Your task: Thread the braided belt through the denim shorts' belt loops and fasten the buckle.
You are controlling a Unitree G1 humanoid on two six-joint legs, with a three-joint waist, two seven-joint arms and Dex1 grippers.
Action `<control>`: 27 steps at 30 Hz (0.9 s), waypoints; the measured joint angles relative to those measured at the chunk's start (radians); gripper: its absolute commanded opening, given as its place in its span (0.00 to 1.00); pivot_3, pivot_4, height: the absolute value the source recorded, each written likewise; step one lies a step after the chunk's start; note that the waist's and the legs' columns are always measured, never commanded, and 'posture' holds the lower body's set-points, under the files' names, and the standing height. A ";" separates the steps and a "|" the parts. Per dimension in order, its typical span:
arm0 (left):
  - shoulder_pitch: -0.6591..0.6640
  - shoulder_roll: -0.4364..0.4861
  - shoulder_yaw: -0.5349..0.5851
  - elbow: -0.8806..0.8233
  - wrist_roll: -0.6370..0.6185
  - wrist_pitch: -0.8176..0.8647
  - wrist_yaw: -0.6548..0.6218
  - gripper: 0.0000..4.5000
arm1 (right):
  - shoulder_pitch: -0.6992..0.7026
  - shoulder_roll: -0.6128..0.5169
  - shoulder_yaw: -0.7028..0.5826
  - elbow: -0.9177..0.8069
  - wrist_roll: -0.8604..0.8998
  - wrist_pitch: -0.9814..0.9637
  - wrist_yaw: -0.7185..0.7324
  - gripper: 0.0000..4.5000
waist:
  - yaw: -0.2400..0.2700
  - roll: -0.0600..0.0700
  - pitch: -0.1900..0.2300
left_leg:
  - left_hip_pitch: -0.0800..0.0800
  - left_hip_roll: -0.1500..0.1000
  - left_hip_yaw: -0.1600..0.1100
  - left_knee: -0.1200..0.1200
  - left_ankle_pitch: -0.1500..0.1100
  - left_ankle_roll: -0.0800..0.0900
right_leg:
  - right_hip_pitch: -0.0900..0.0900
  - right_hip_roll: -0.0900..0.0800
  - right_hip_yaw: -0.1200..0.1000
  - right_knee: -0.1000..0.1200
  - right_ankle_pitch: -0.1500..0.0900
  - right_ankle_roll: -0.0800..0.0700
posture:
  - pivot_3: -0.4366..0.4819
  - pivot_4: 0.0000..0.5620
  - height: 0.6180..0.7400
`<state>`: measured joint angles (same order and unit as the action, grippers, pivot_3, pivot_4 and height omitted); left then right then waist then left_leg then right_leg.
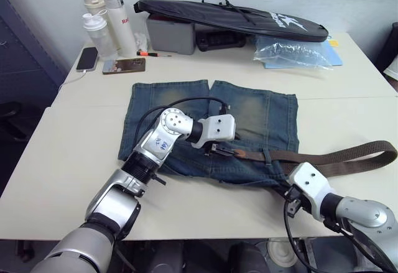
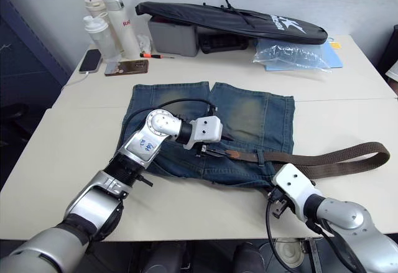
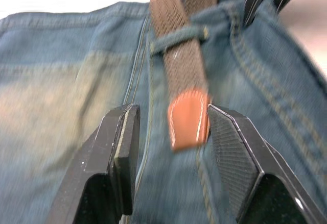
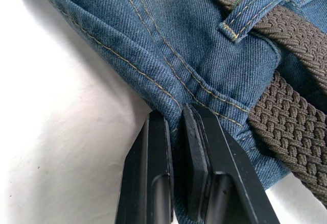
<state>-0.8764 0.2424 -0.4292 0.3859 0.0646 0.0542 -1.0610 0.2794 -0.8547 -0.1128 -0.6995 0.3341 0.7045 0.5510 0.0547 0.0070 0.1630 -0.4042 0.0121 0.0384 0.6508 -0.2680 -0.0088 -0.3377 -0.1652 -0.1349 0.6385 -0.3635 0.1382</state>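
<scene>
The denim shorts (image 1: 249,117) lie flat mid-table, waistband toward me. The braided belt (image 1: 348,156) runs along the waistband, passes under one of the belt loops (image 3: 179,38) and doubles back in a long bend at the right. Its reddish leather tip (image 3: 188,119) lies between the fingers of my left gripper (image 1: 217,150), which is open, the tip close against one pad. My right gripper (image 4: 176,114) is shut on the shorts' waistband corner, near the loop (image 4: 250,7) the belt passes under. The buckle is hidden.
A long black bag (image 1: 230,15) lies on a grey box (image 1: 171,35) at the back. Bottles (image 1: 109,21) and two phones (image 1: 87,58) are at the back left. A clear plastic bag (image 1: 292,52) is at the back right. The table's front edge (image 1: 205,232) is near.
</scene>
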 measured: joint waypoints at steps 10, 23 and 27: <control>-0.017 -0.030 -0.070 0.051 0.101 0.003 0.025 0.48 | -0.013 0.008 0.005 0.000 -0.003 0.016 -0.001 0.00 | -0.001 0.000 0.000 | 0.000 0.000 0.000 0.000 0.000 0.000 | 0.000 0.000 0.000 0.000 0.000 0.000 | 0.48 0.27 0.33; -0.045 -0.046 -0.036 0.060 0.072 0.042 -0.002 0.01 | -0.022 0.021 0.007 0.001 -0.017 0.021 -0.004 0.00 | -0.002 0.000 0.000 | 0.000 0.000 0.000 0.000 0.000 0.000 | -0.001 0.000 0.000 0.001 0.000 0.000 | 0.48 0.27 0.33; -0.068 -0.006 -0.004 0.040 0.056 0.057 -0.018 0.01 | -0.024 0.027 0.007 0.004 -0.023 0.023 -0.005 0.00 | -0.002 0.000 0.000 | 0.000 0.000 0.000 0.000 0.000 0.000 | -0.001 0.000 0.000 0.001 0.000 0.000 | 0.48 0.27 0.33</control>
<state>-0.9442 0.2368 -0.4331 0.4262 0.1207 0.1108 -1.0788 0.2550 -0.8277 -0.1062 -0.6954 0.3111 0.7273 0.5458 0.0525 0.0072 0.1629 -0.4043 0.0123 0.0386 0.6511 -0.2679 -0.0089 -0.3382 -0.1652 -0.1346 0.6396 -0.3635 0.1382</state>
